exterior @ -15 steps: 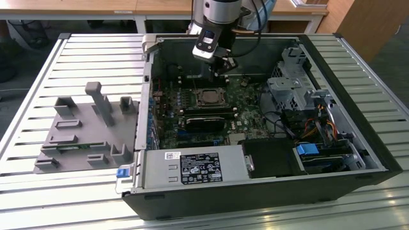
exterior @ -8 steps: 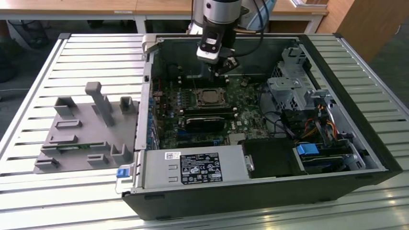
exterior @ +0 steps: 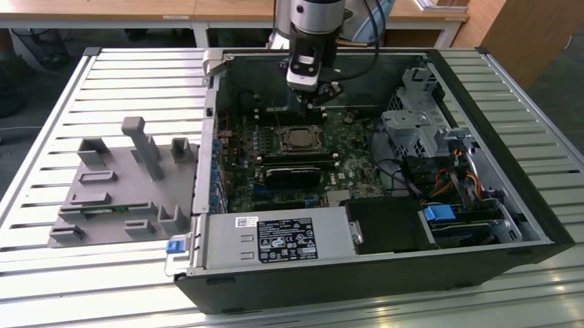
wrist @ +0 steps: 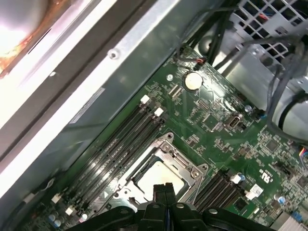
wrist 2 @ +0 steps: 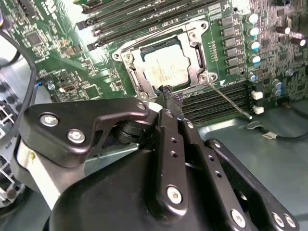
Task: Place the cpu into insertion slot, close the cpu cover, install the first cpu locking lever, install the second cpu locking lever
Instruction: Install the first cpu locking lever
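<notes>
The cpu (wrist 2: 165,66) lies flat in the insertion slot (wrist 2: 126,57) on the green board, its silver-tan face showing through the cut-out of the cpu cover (wrist 2: 199,57), which is down over it. A thin metal locking lever (wrist 2: 230,100) sticks out from one socket corner across the black memory slots. My gripper (wrist 2: 168,92) is shut with nothing between its fingers, tips just above the socket's edge beside that lever's root. In the first wrist view the fingertips (wrist: 158,188) hang over the cpu (wrist: 159,174). In the exterior view the gripper (exterior: 315,104) is just behind the socket (exterior: 297,139).
The open computer case (exterior: 511,205) lies on a slatted metal table (exterior: 55,102). Black memory slots (wrist 2: 216,101) flank the socket. Cables and a drive cage (exterior: 415,130) sit at the exterior view's right, a power supply (exterior: 278,240) in front, and a grey fixture (exterior: 123,184) on the left.
</notes>
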Robot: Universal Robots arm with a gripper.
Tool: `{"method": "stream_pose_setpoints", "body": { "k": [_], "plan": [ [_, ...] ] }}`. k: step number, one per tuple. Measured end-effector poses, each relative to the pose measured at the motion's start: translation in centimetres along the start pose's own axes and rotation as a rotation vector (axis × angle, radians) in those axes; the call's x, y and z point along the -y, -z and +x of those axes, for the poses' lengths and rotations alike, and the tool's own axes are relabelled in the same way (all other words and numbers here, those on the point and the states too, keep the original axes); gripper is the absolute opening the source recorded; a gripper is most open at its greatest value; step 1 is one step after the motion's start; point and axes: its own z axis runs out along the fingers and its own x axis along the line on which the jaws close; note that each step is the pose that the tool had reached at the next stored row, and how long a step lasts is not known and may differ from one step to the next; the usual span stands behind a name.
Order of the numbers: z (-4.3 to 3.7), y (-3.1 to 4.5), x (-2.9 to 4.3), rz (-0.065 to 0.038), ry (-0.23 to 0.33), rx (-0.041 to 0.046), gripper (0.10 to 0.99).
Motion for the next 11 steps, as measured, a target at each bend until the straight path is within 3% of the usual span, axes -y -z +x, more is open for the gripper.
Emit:
{"method": "stream_pose_setpoints", "body": {
  "k": [11],
  "plan": [
    [0.00,-0.01,0.00,-0.001,0.144,-0.0026,0.106]
  ]
}}
